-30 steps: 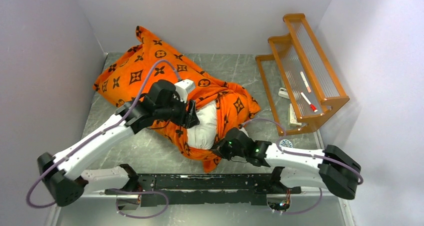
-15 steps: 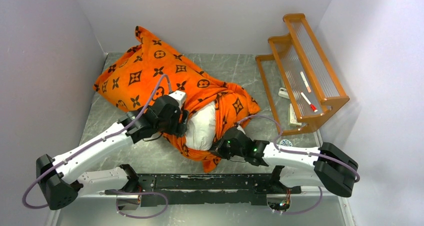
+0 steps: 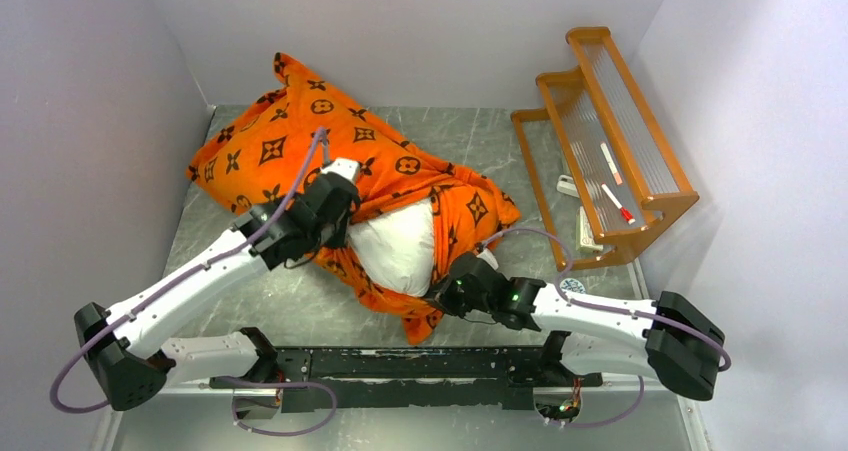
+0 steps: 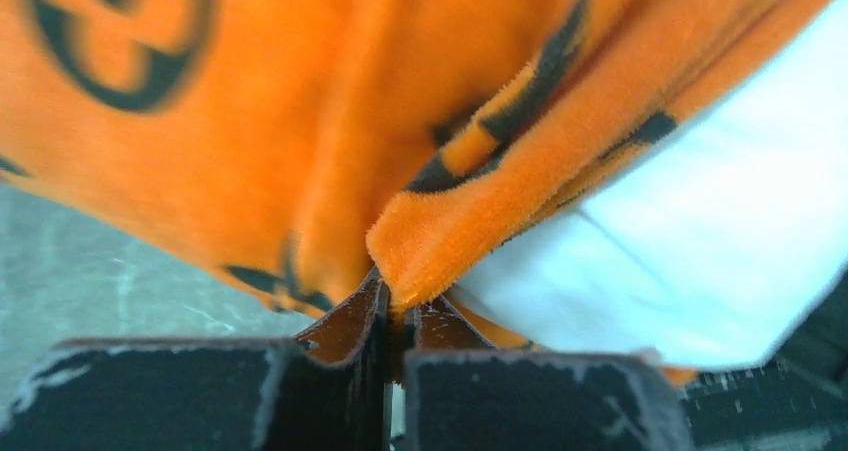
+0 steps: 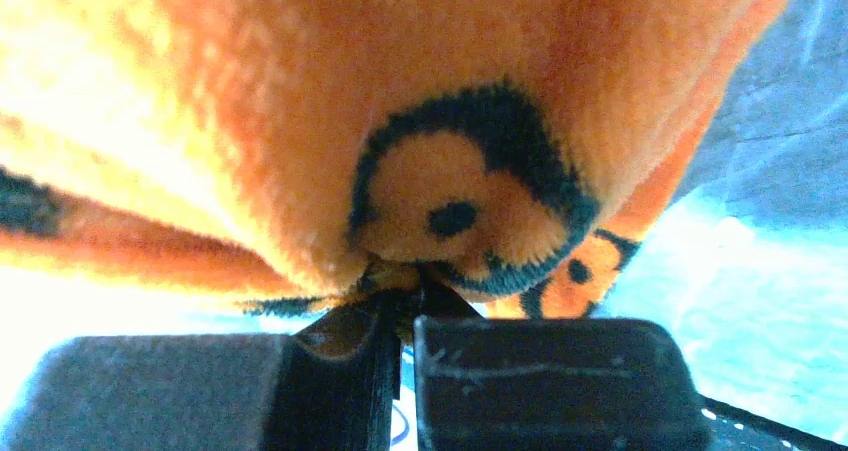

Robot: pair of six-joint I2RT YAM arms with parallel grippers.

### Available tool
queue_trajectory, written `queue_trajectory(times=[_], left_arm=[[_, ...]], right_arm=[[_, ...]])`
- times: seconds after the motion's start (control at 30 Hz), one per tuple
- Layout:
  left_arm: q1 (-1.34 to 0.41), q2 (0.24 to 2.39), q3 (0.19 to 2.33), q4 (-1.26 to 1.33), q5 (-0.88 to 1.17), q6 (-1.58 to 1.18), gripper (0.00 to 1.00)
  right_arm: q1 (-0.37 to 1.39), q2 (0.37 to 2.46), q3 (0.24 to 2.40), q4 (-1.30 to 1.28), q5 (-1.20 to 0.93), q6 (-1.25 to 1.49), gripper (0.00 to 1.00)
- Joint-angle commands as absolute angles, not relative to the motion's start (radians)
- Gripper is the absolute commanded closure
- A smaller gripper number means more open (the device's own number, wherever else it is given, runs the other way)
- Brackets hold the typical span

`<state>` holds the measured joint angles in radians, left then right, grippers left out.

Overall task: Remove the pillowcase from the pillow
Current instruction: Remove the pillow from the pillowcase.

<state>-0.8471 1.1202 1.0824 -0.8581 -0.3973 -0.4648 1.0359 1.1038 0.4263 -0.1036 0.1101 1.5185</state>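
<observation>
**Grey table, pillowcase peel underway**

Grey table [image 3: 500, 136], top view: pillowcase [image 3: 290, 151] centre-left, pillow [image 3: 398, 251] half exposed mid-frame.
Left wrist: left gripper [image 4: 395, 316] pinches pillowcase edge.
Right wrist: right gripper [image 5: 405, 296] clamps orange fabric.
Next, likely: pull pillowcase toward upper left.

the pillow [image 3: 395, 251] lies half inside the pillowcase [image 3: 300, 141], left of the rack [image 3: 610, 141] on the table [image 3: 490, 131].

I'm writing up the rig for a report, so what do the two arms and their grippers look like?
The left arm and right arm have white links and chunky black joints. A mauve cable loops along each. Green lights glow on the right wrist. The fingers are flat, dark, scuffed blocks.
</observation>
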Motion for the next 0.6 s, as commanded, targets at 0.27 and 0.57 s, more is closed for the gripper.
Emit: queue_trajectory(times=[0.27,0.57], left_arm=[[-0.495,1.169,1.201,-0.811,-0.41,-0.173,0.95],[-0.464,1.157,1.261,-0.829,-0.592,-0.069,0.95]], right_arm=[[1.029,0.853,0.219,-0.312,0.201,1.442,1.0],[1.029,1.031,0.406,-0.592,0.318,1.373,1.0]])
